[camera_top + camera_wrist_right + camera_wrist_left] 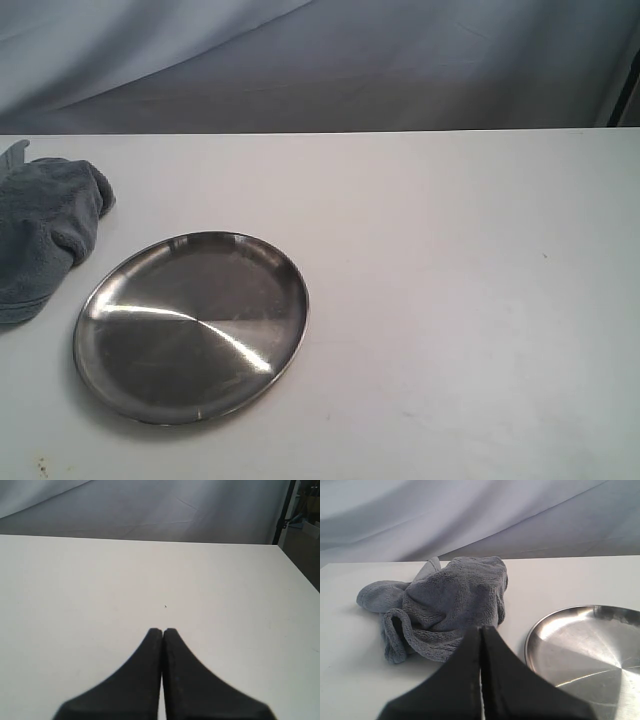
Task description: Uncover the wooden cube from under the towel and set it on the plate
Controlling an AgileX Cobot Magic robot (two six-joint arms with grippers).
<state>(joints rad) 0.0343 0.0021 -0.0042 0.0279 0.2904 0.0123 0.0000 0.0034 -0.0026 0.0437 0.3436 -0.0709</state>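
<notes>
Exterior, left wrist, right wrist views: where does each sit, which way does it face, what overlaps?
Exterior: off the arms, raised, looking down across the table toward the backdrop; towel at the left edge, plate beside it; no arm shows.
Left wrist: on the left arm, low, facing towel and plate past the left gripper, fingers shut.
Right wrist: on the right arm, low, facing table and backdrop only; right gripper, fingers shut.
Shared: exterior and left wrist both show towel and plate.

White matte worktop (450, 300), a few faint scuffs and one tiny dark speck (166, 606). Behind its far edge hangs a pale grey-blue draped backdrop (350, 60), creased in long folds. A dark pole (286, 510) stands past the worktop's corner, with blurred clutter beyond.
</notes>
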